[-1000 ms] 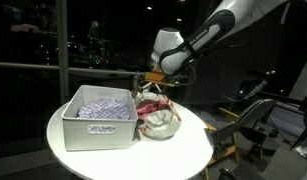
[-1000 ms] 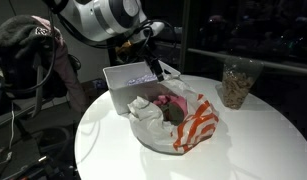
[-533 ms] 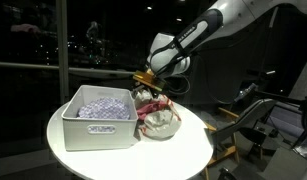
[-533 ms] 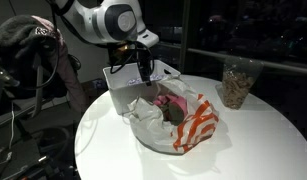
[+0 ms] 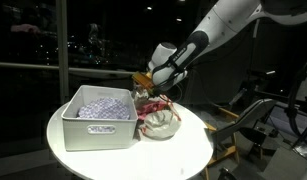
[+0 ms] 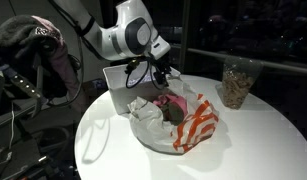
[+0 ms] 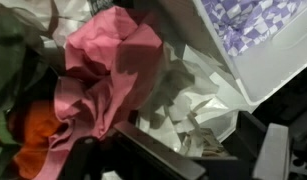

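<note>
My gripper (image 5: 154, 92) hangs low over a pile of clothes (image 5: 159, 122) on a round white table (image 5: 123, 160), and it also shows in an exterior view (image 6: 161, 80). The pile holds a pink cloth (image 6: 173, 103) and lies in a white, orange-striped plastic bag. In the wrist view my gripper (image 7: 213, 145) is open, and its dark fingers straddle the crumpled white bag (image 7: 193, 100) beside the pink cloth (image 7: 103, 60). I cannot tell if the fingers touch the bag. Nothing is held.
A grey-white bin (image 5: 93, 130) with a purple-and-white patterned cloth (image 5: 103, 103) stands right beside the pile; it shows in the wrist view (image 7: 258, 60) too. A clear jar of brown snacks (image 6: 234, 85) stands at the table's far side. A chair with clothes (image 6: 33, 50) stands beside the table.
My gripper has moved only a little and is still over the clothes pile, close to the white bag.
</note>
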### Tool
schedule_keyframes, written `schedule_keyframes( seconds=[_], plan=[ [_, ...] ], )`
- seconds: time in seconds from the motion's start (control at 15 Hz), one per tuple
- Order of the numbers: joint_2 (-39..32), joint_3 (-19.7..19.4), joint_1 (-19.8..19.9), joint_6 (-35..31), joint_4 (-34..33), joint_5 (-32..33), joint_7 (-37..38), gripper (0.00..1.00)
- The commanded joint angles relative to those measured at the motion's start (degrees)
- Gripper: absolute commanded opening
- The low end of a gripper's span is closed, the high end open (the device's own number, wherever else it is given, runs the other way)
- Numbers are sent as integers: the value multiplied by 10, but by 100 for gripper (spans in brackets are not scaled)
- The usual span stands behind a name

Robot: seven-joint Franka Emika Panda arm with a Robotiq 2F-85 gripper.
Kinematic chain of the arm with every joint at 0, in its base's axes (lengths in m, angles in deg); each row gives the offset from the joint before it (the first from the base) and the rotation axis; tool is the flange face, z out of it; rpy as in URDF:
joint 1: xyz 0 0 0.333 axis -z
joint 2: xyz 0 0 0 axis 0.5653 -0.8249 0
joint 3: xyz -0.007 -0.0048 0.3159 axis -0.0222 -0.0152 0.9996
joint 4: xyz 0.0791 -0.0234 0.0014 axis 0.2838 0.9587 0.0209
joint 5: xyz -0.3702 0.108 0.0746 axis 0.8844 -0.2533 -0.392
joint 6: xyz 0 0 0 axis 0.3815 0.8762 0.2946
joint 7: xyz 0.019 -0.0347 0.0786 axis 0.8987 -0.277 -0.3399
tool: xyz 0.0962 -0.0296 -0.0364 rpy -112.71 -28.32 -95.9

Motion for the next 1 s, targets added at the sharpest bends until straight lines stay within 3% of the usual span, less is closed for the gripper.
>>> schedule_keyframes(
  seconds=[0.0,0.47,0.67,0.87,0.93],
  plan=[
    [-52,-45,-47,-13,-54,13,60,100],
    [-84,-78,-81,15,-84,4,105,100],
    [-84,-43,-56,40,-79,-58,75,100],
    [-95,-45,-60,41,-87,-73,77,100],
    [-101,-54,-68,40,-92,-68,82,75]
  ],
)
